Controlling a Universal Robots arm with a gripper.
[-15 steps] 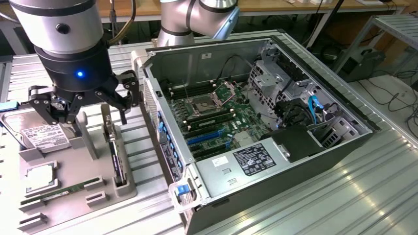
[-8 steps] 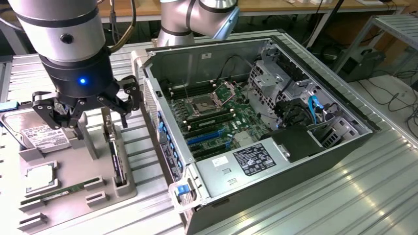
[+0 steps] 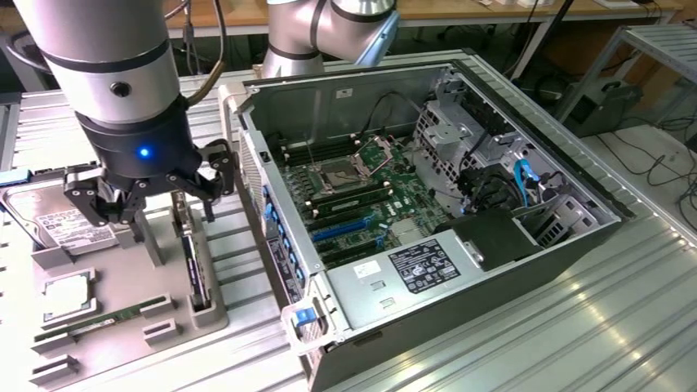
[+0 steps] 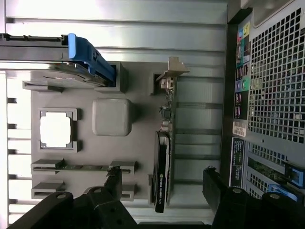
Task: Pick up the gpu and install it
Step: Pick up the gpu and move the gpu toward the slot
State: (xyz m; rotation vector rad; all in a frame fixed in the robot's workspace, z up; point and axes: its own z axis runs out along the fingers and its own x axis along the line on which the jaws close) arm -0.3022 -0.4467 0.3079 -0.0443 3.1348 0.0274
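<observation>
The gpu point(image 3: 197, 273) is a thin black card that stands on edge in a slot of the grey holder tray point(image 3: 207, 320), just left of the open computer case point(image 3: 360, 98) in the exterior view. My gripper point(image 3: 147, 196) hangs above the card's far end, open, with nothing between its fingers. In the wrist view the gpu point(image 4: 162, 162) runs straight down the middle, its pale metal bracket point(image 4: 172, 71) at the far end. The two black fingers point(image 4: 113, 181) straddle the card with a gap on either side, apart from it.
On the tray lie a silver hard drive point(image 3: 60, 224) with a blue handle point(image 4: 90, 57), a square processor point(image 3: 68, 294) and a green memory stick point(image 3: 98, 322). The case lies open with its motherboard point(image 3: 360, 204) exposed. Its perforated rear panel point(image 4: 274, 81) is close beside the tray.
</observation>
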